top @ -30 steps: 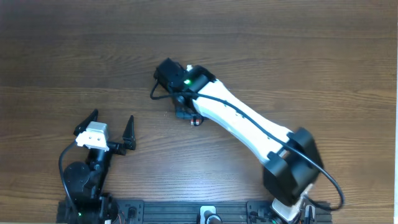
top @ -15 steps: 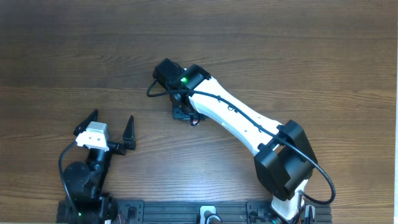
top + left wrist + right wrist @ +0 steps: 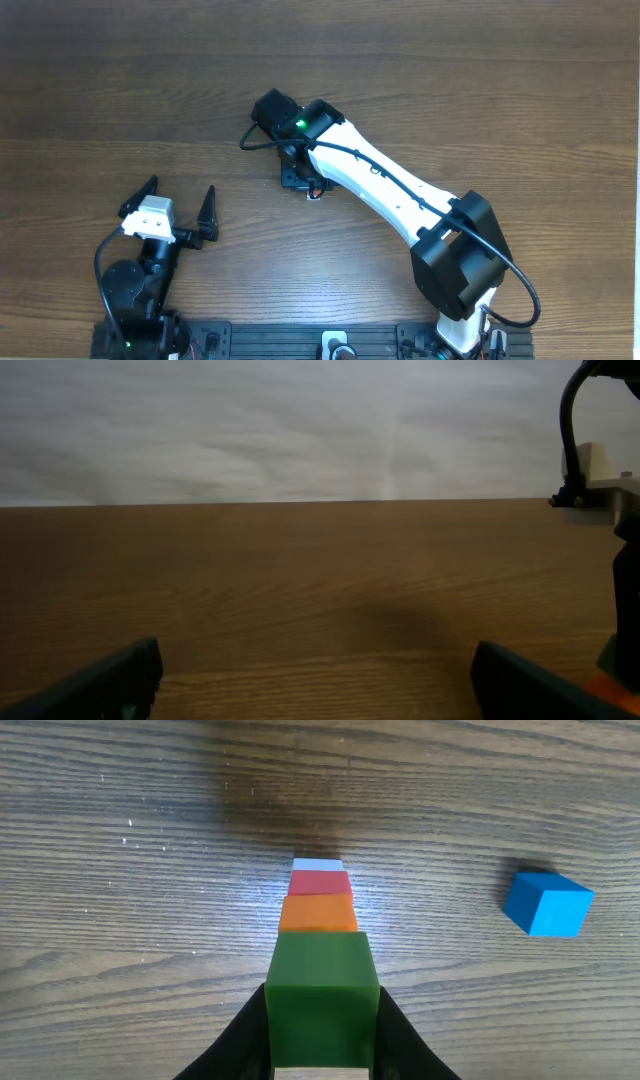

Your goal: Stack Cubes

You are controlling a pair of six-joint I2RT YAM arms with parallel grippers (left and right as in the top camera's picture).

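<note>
I'm pinching the green cube (image 3: 322, 982) in my right gripper (image 3: 322, 1012), lining it up over the orange cube (image 3: 318, 912); my left gripper (image 3: 181, 192) is sitting spread wide.

Top view: fixed overhead, facing straight down on the table (image 3: 100, 60), far off, arm bases along the bottom edge.
Left wrist view: low over the table, facing level toward a pale wall (image 3: 300, 420).
Right wrist view: steeply down, close over the green cube (image 3: 322, 985).
Shared: table in all 3; right arm (image 3: 380, 190) in top and left wrist views.
</note>
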